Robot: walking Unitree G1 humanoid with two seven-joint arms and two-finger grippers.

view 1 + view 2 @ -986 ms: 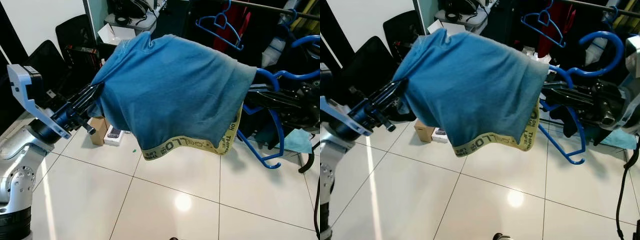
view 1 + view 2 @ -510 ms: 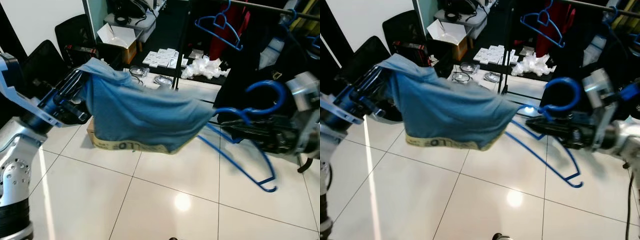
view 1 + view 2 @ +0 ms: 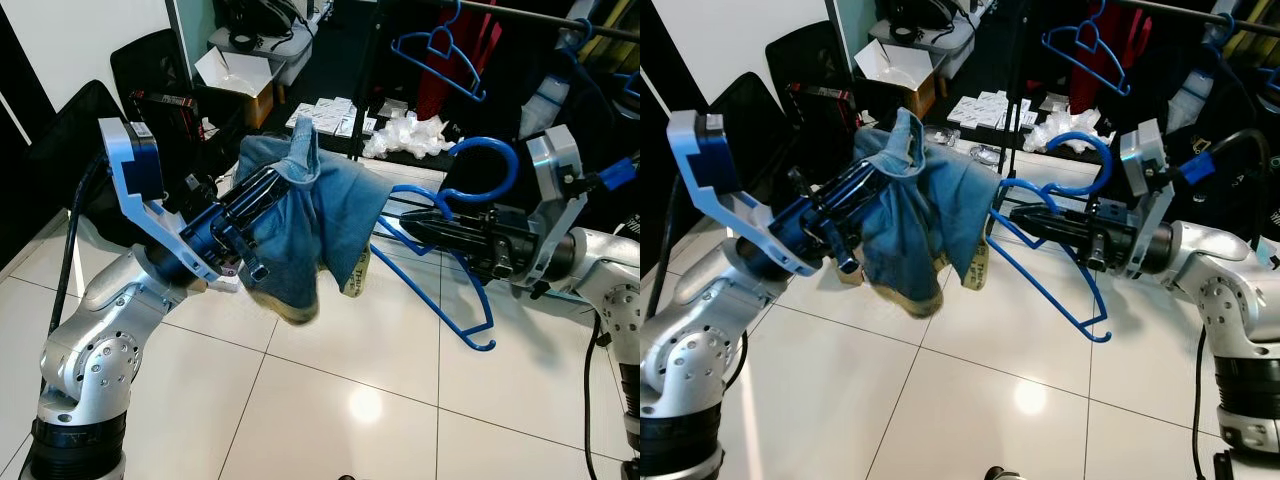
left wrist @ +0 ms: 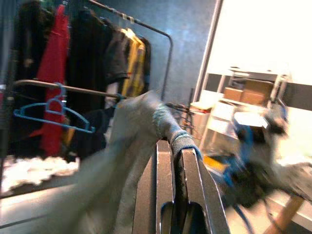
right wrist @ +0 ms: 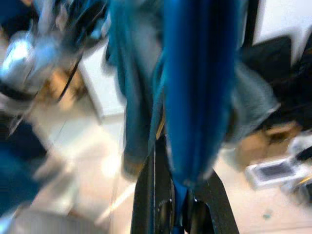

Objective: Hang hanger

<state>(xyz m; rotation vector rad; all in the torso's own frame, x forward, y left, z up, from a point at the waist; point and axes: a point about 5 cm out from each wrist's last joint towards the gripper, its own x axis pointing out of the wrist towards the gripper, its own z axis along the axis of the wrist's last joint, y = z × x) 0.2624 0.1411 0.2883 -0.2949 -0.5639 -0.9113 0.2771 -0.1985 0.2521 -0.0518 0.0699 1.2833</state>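
A blue shirt with a yellow printed hem hangs bunched in mid-air over my left gripper, which is shut on its fabric. The left wrist view shows the two black fingers pressed together with a fold of cloth across their tips. A blue plastic hanger juts out to the right of the shirt, its hook upward. My right gripper is shut on the hanger near its neck. One shoulder of the hanger reaches into the shirt's edge. The right wrist view is blurred, with the hanger between the fingers.
A clothes rail stands at the back with another blue hanger and a red garment. Open boxes, packets and black chairs stand behind. White tiled floor lies below.
The shirt, spread wide a second ago, has bunched up over my left gripper. Both arms have swung in toward the centre, and the hanger has come left to the shirt's edge.
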